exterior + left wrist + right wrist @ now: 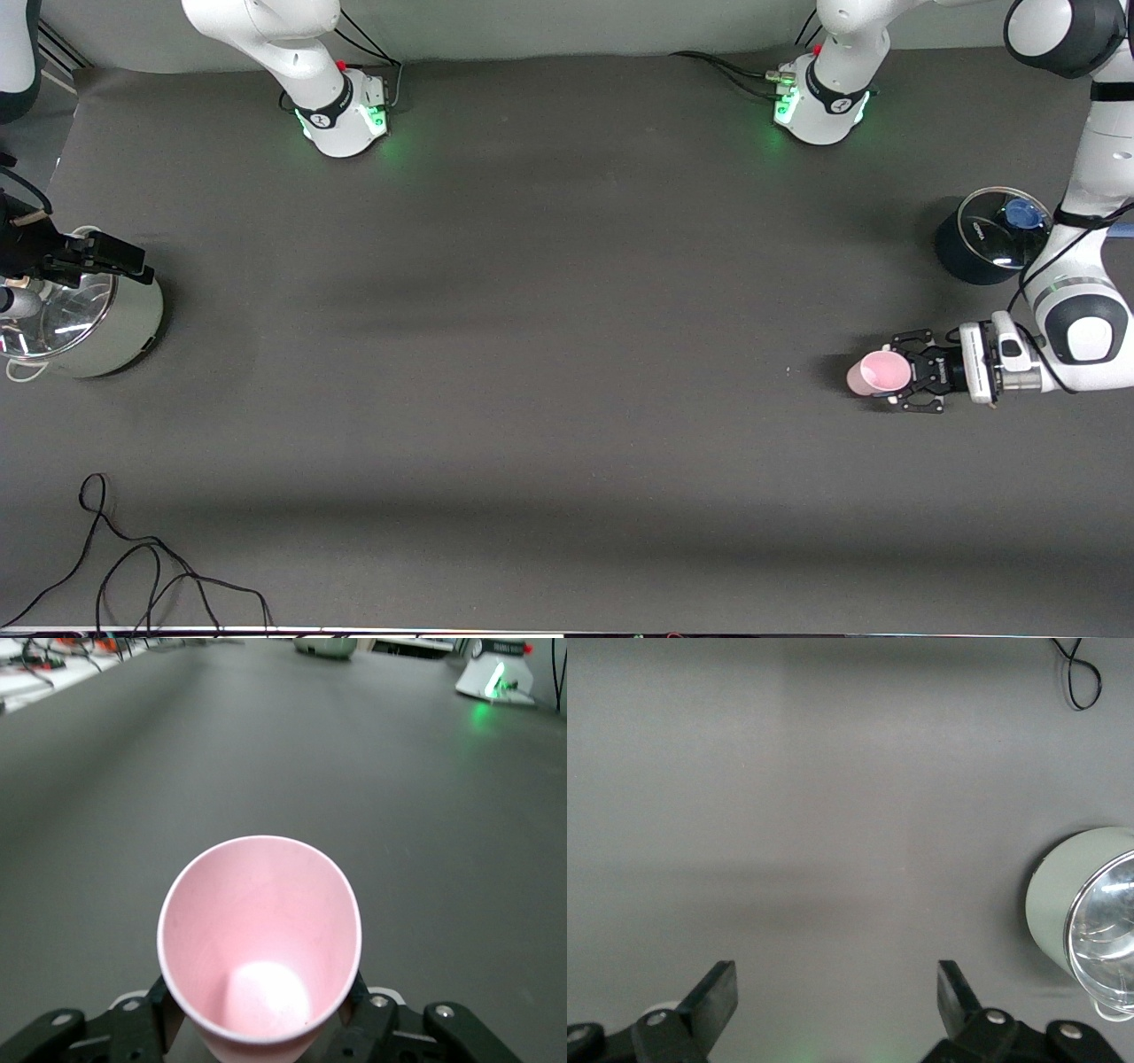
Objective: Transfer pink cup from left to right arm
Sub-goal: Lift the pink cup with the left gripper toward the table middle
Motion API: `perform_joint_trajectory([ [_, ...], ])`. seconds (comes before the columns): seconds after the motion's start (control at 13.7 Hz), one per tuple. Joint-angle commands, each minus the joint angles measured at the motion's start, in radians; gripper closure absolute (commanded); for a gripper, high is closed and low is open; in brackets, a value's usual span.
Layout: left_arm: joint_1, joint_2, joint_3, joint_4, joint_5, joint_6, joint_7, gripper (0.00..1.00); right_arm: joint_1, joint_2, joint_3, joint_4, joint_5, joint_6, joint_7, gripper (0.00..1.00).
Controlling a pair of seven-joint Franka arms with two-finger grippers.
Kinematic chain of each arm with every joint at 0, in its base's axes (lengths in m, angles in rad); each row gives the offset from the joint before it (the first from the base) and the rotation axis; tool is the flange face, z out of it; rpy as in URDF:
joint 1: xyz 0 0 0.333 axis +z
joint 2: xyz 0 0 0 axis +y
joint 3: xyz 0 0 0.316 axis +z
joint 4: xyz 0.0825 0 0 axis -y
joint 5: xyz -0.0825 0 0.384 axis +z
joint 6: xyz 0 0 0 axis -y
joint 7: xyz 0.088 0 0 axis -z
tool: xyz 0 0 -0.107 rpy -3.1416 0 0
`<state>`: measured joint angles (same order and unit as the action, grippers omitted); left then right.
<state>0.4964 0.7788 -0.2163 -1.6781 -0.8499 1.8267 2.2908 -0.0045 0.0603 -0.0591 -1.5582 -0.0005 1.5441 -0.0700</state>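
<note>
The small pale pink tapered plastic cup stands roughly upright, mouth up, clenched in the left claw; its base is hidden. The right claw hangs released.

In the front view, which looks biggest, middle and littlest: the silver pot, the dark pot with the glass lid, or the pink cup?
1. Silver pot, biggest.
2. Dark pot, smaller, partly hidden by the left arm.
3. Pink cup, littlest by far, gripped in the left hand.

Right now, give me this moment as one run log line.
left pincer: shut on pink cup, at left arm's end | right pincer: open, waiting beside silver pot | handover: not yet done
</note>
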Motion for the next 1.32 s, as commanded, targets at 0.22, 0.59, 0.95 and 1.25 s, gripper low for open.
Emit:
perform_joint_trajectory([
  [0.22,-0.102,-0.01,-0.106,0.009,-0.155,0.185,-0.181,1.0,0.008,0.004,-0.005,0.003,0.011,-0.005,0.001,0.0],
  [0.59,-0.205,-0.01,-0.244,0.04,-0.207,0.486,-0.384,1.0,0.008,0.006,-0.005,0.003,0.011,-0.004,0.001,0.0],
  [0.95,-0.376,-0.01,-0.35,0.119,-0.204,0.827,-0.707,1.0,0.006,0.01,-0.005,0.004,0.011,-0.001,0.001,0.0],
  [1.25,-0.574,-0.01,-0.35,0.175,-0.196,1.112,-0.939,1.0,0.008,0.024,-0.005,0.015,0.011,0.005,0.001,0.0],
])
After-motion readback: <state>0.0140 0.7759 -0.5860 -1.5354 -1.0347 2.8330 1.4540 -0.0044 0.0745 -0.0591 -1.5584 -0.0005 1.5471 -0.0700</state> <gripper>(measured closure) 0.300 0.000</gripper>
